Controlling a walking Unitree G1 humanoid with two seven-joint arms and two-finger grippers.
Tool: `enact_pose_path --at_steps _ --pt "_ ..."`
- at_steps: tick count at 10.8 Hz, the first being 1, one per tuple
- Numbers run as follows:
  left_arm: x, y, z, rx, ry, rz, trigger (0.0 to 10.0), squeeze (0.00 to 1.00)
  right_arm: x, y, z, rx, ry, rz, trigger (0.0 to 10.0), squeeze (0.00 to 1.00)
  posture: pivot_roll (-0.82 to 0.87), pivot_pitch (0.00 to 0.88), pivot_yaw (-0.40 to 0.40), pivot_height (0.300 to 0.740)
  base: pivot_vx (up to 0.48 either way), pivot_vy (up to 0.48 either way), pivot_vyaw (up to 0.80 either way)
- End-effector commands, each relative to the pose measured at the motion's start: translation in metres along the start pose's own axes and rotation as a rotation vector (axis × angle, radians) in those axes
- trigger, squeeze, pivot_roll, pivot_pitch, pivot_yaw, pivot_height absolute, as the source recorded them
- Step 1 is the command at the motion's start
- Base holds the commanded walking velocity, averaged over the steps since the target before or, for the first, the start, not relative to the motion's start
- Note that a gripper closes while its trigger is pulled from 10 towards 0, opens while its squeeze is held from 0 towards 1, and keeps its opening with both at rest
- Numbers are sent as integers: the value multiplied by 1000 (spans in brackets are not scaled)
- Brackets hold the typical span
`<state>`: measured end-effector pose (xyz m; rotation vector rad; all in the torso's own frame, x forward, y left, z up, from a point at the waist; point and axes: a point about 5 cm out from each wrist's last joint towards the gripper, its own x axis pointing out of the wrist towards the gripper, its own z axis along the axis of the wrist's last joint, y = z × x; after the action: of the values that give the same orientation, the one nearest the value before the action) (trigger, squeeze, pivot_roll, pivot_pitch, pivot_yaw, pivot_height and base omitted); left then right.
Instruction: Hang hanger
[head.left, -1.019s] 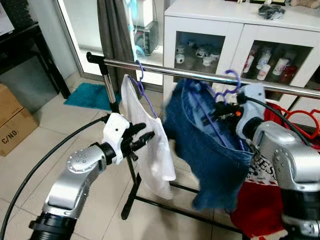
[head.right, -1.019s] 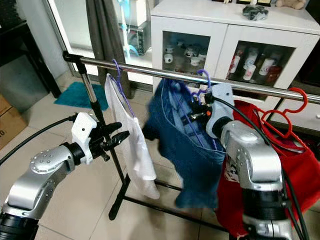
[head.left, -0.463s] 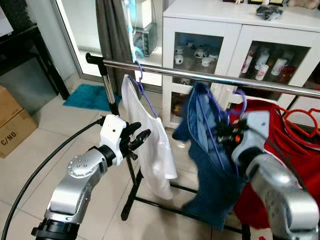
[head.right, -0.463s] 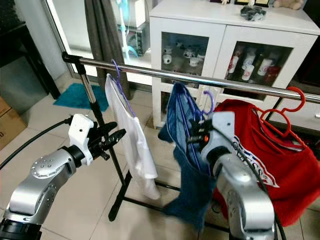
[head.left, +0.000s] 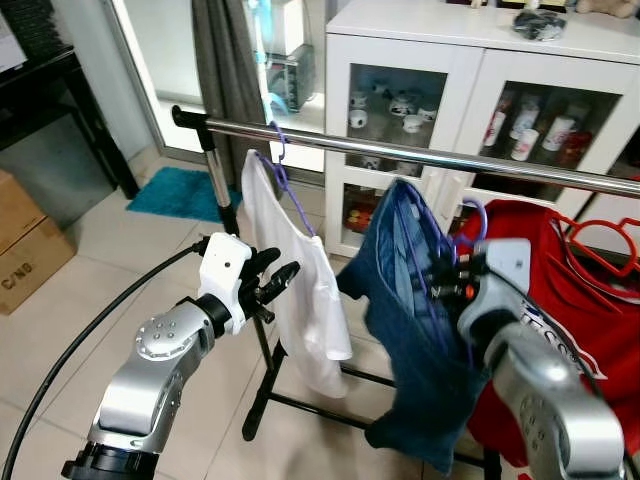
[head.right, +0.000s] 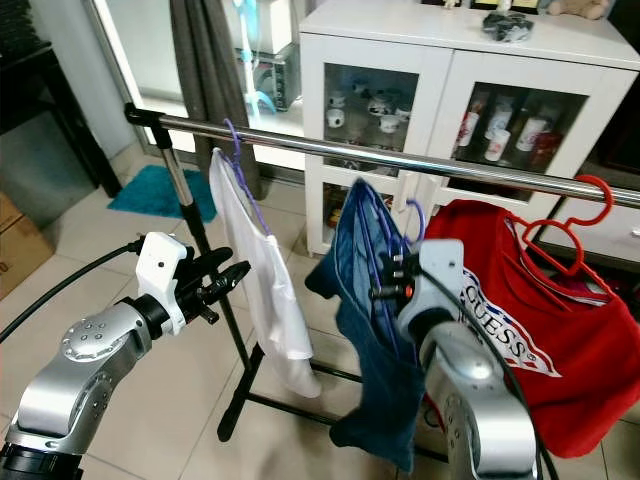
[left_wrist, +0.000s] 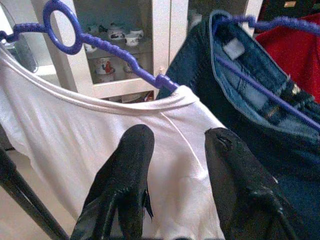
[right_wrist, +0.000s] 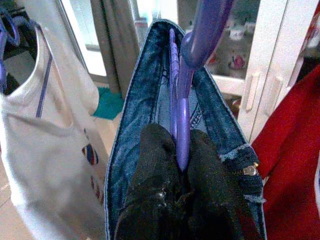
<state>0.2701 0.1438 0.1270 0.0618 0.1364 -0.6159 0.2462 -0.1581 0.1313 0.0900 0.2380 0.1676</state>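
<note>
Right gripper (right_wrist: 177, 165) pinches the purple plastic hanger (right_wrist: 181, 105) carrying blue denim jeans (head.left: 415, 330) just below the long chrome rail (head.left: 420, 155), hook unhung, next needs lifting over it; left gripper (left_wrist: 175, 165) spread near white shirt (left_wrist: 100, 150).

Silver arms, round screwed elbow joints; white wrist housings; black two-finger left pincer (head.left: 272, 283), right pincer (right_wrist: 176, 165); black cables.

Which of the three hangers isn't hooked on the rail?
The purple hanger with the blue jeans. The right gripper pinches it, its hook below the rail. The white shirt's and red shirt's hangers hook over it.
</note>
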Motion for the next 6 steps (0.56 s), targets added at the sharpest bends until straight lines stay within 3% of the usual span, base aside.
enact_pose_path --at_steps 1,4,5,6 --pt "0 -1 3 12 -2 -3 10000 0 0 -1 7 -4 -44 -11 0 0 -134 0 18 740 0 0 -494" --pt "1 -3 3 17 3 -17 10000 0 -1 -1 6 0 -49 -22 0 0 -138 0 24 740 -81 0 -723" --pt "1 -3 3 18 4 -19 10000 0 0 -1 6 -1 -49 -23 0 0 -138 0 24 740 -244 0 0" --pt "1 -4 3 18 5 -22 10000 0 0 0 6 -7 -50 -19 941 0 -138 0 26 740 -244 0 0"
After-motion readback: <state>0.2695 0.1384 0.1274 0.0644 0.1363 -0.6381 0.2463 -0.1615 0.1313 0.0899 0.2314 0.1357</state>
